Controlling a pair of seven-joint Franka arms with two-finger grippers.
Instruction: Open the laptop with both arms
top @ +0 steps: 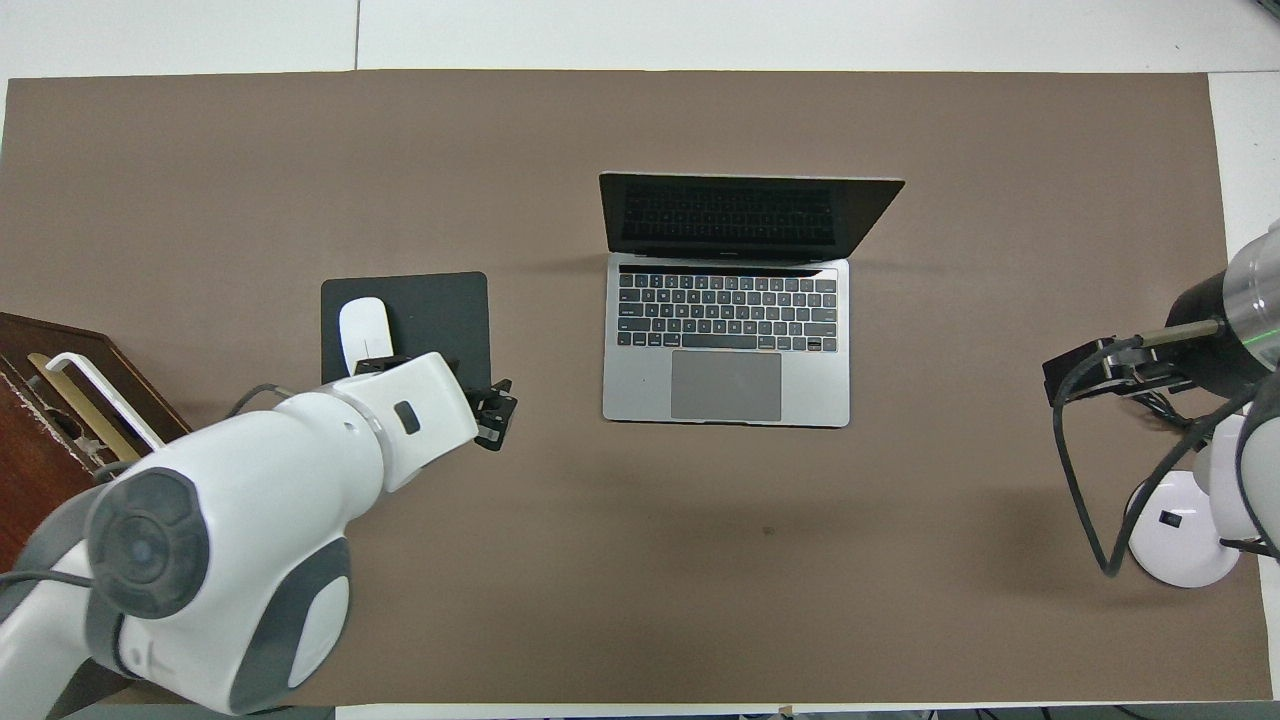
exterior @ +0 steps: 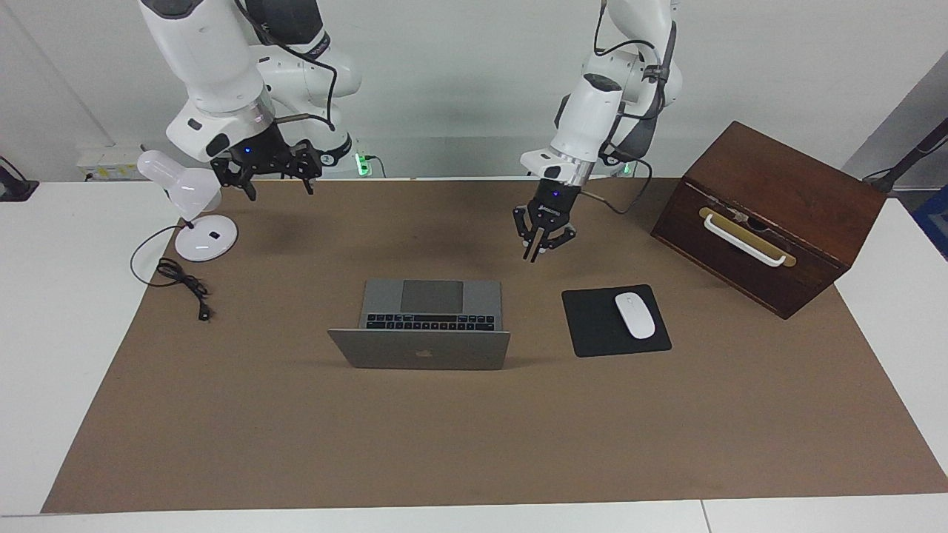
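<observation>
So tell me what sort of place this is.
Probably a robotics lab staged as an office desk: two white arms over a brown mat holding an open laptop, a mouse on its pad, and a desk lamp.

Bright even light, soft shadows

High facing view, steep overhead view, both showing laptop (exterior: 426, 326)
</observation>
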